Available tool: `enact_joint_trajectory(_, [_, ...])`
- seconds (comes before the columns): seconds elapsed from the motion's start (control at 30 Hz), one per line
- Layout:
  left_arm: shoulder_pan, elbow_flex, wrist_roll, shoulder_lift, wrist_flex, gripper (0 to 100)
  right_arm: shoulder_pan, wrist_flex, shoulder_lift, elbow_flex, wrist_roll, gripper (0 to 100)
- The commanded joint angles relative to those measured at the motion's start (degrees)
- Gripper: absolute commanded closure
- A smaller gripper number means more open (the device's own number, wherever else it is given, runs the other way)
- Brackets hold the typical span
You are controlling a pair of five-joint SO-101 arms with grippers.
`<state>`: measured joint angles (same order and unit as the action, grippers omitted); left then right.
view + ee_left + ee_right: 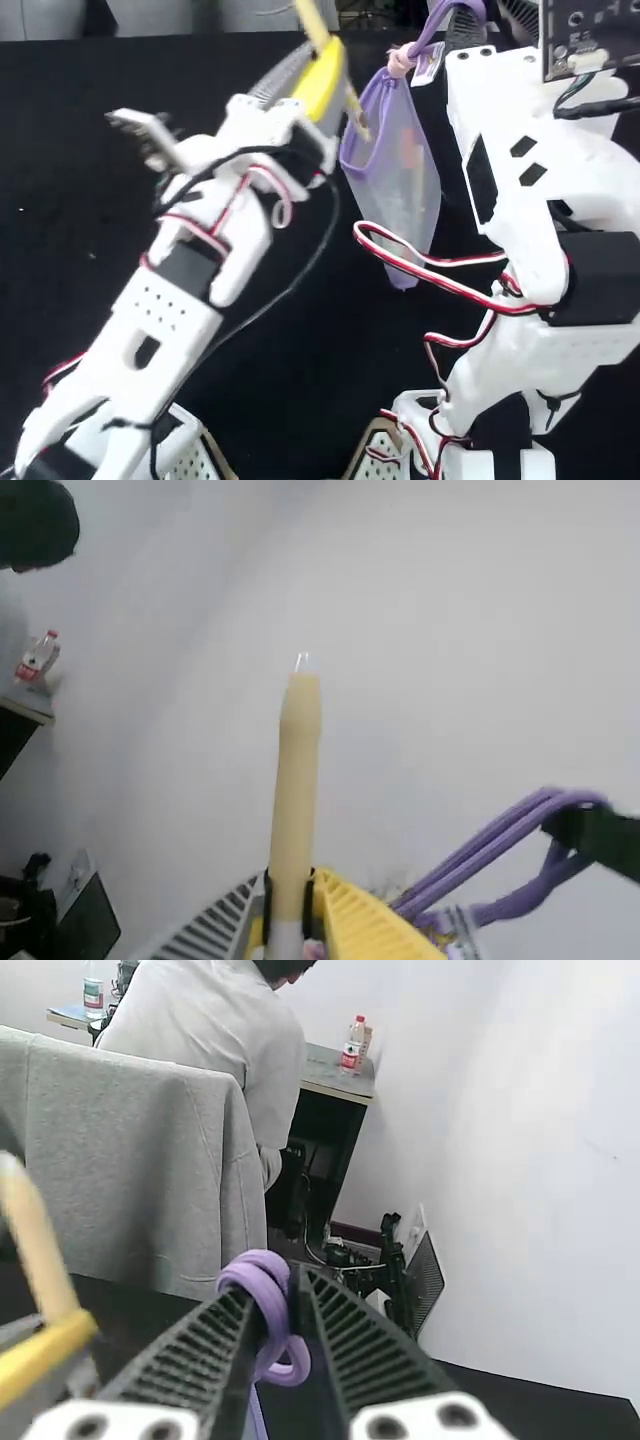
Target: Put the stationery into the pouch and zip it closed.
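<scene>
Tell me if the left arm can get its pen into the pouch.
Probably yes: the pen ends at the top of the pouch hanging from the right gripper; nothing between.

White wall (520, 1160); black tabletop (60, 250); desk (338, 1078) with bottle (353, 1045); perhaps a grey-covered chair back (130, 1160).

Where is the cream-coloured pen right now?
The cream-coloured pen is clamped in the left gripper, raised over the table near the high view's top centre, its lower end beside the mouth of the translucent purple pouch hanging from the right gripper.
</scene>
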<state>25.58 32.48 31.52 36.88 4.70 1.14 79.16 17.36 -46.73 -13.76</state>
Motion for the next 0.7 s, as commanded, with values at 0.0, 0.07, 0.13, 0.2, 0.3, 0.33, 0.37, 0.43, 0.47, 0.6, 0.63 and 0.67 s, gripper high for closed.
enact_joint_trajectory(0.0, [-0.31,-3.74,0.18,-5.19,1.23,97,-0.97,0.09,2.07,-2.59,-0.7,98.6])
enact_joint_trajectory(0.07, [-1.45,-3.56,0.18,-7.56,1.23,97,-0.97,0.09,2.07,-2.59,-0.7,98.6])
enact_joint_trajectory(0.13, [-1.54,-2.68,0.18,-9.05,1.32,97,-0.97,0.09,2.07,-2.59,-0.7,98.6])
enact_joint_trajectory(0.2, [-1.45,-1.8,0.18,-9.93,1.32,97,-0.97,0.0,2.07,-2.59,-0.7,98.6])
enact_joint_trajectory(0.3, [-0.13,-0.22,0.09,-10.2,1.32,97,-0.97,0.0,2.07,-2.59,-0.7,98.6])
enact_joint_trajectory(0.33, [0.4,0.48,0.09,-10.2,1.32,97,-0.97,0.0,2.07,-2.59,-0.7,98.6])
enact_joint_trajectory(0.37, [0.92,0.92,0.09,-10.2,1.32,97,-0.97,-0.09,2.07,-2.59,-0.7,98.6])
enact_joint_trajectory(0.43, [1.8,1.27,-0.09,-10.29,1.32,97,-0.97,-0.09,2.07,-2.59,-0.7,98.6])
enact_joint_trajectory(0.47, [2.07,1.27,-1.32,-10.29,1.05,97,-0.97,-0.09,2.07,-2.59,-0.7,98.6])
enact_joint_trajectory(0.6, [2.59,2.42,-6.42,-10.9,0.88,95,-0.97,-0.09,2.07,-2.59,-0.7,98.6])
enact_joint_trajectory(0.63, [2.77,2.68,-6.33,-11.34,0.88,92,-0.97,-0.09,2.07,-2.59,-0.7,98.6])
enact_joint_trajectory(0.67, [2.95,2.68,-6.33,-11.69,0.62,89,-0.97,-0.09,2.07,-2.59,-0.7,98.6])
